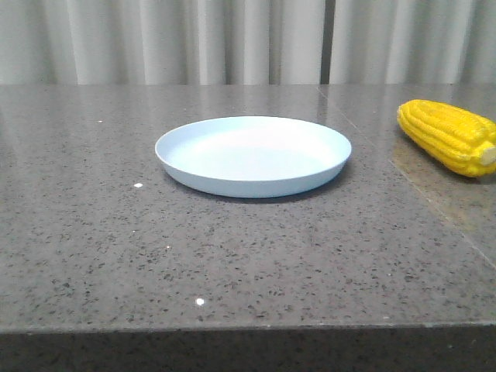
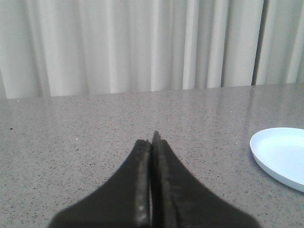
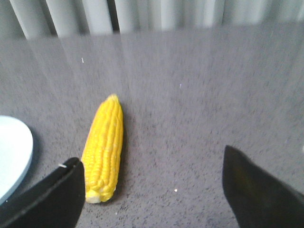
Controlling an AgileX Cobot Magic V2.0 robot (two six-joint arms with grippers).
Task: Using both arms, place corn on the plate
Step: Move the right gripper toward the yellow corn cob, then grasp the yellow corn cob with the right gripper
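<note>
The yellow corn [image 1: 451, 136] lies on the grey table at the far right, its pale stub end toward the front. The pale blue plate [image 1: 201, 180] sits empty in the middle of the table. Neither gripper shows in the front view. In the right wrist view my right gripper [image 3: 153, 164] is open wide above the table; the corn [image 3: 104, 147] lies just inside its one finger [image 3: 57, 194], untouched, with the plate's edge [image 3: 16, 156] beyond. In the left wrist view my left gripper [image 2: 153, 142] is shut and empty, with the plate's rim [image 2: 259, 156] off to one side.
A speckled grey stone table [image 1: 116, 232] with its front edge near the bottom of the front view. A seam in the tabletop [image 1: 434, 201] runs to the left of the corn. White curtains [image 1: 232, 39] hang behind the table.
</note>
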